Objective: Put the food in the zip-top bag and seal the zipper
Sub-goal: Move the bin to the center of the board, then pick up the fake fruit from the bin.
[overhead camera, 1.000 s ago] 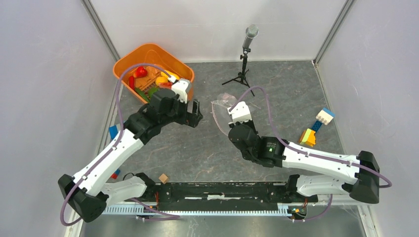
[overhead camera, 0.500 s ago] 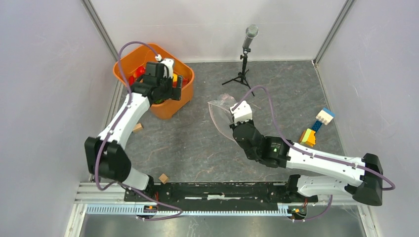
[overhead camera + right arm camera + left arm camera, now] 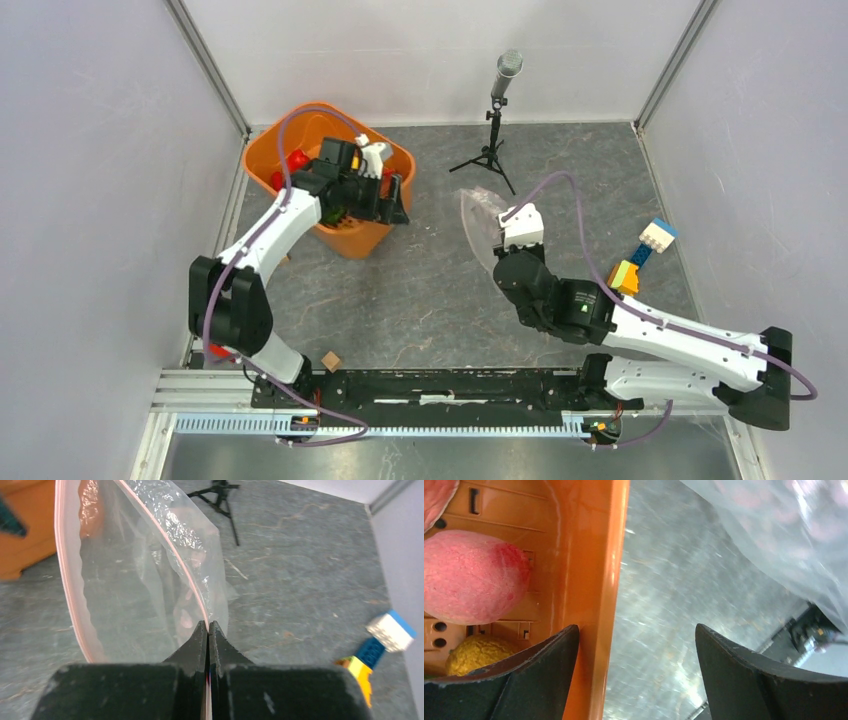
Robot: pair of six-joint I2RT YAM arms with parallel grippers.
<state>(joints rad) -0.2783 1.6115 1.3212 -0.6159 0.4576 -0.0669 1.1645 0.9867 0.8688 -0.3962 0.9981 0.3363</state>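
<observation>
Top external view: the orange slotted plastic basket (image 3: 362, 238) sits at the far-left corner of the grey worktop (image 3: 420, 300). The left arm reaches over it and covers most of what lies inside. Only some red toy pieces and bits of yellow and green ones show around the arm.

Left wrist view is plainer. The left gripper (image 3: 639, 675) is released, its jaws wide apart, one finger inside the basket and the other outside over bare worktop, with the orange wall between them. Inside lie a pinkish-red rounded toy fruit (image 3: 474, 577) and a bumpy yellow toy piece (image 3: 474, 652), half hidden behind the finger. Another pinkish piece is cut off at the picture's corner.

The clear crinkly plastic zip-top bag with pinkish dots (image 3: 140, 595) is near the middle of the worktop, towards the far edge. The right gripper (image 3: 207, 627) is clenched on its mouth edge, pinching the thin pinkish press-seal zipper strip (image 3: 202, 612). The mouth gapes, the other lip curving away. Whether the bag's bottom touches the worktop cannot be told. From above, the wrist camera hides those fingers.

A silver microphone on a tripod (image 3: 510, 65) stands by the far edge, coloured building blocks (image 3: 640, 255) lie near the right edge, and a small wooden cube (image 3: 331, 361) lies by the near edge.
</observation>
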